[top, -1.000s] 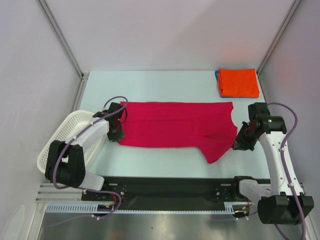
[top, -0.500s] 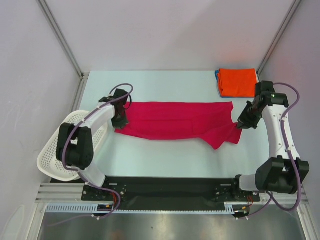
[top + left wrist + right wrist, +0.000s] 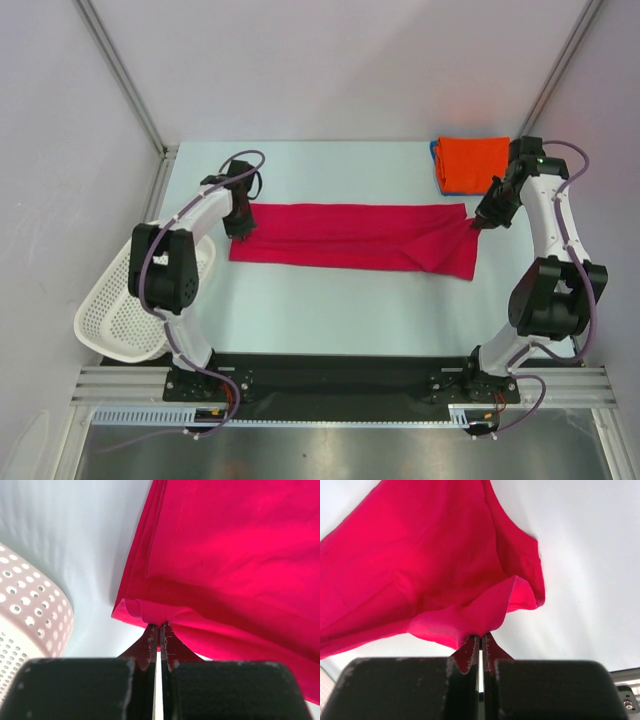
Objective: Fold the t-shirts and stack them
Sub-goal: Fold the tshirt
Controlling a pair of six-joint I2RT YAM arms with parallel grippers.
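Observation:
The crimson t-shirt [image 3: 350, 238] lies stretched as a long band across the middle of the table. My left gripper [image 3: 240, 230] is shut on its left edge; the left wrist view shows the cloth [image 3: 225, 555] pinched at the fingertips [image 3: 160, 627]. My right gripper [image 3: 476, 224] is shut on its right edge, and the right wrist view shows the cloth [image 3: 435, 565] bunched at the tips [image 3: 481, 637]. The orange t-shirt [image 3: 474, 163] lies folded at the back right on a blue t-shirt [image 3: 437, 166], of which only an edge shows.
A white perforated basket [image 3: 125, 305] hangs off the table's left edge and also shows in the left wrist view [image 3: 27, 625]. Frame posts stand at the back corners. Side walls close in left and right.
Both grippers have carried the near edge of the crimson t-shirt away from me toward the back, folding it over lengthwise into a narrower band. The lower right flap now lies flatter.

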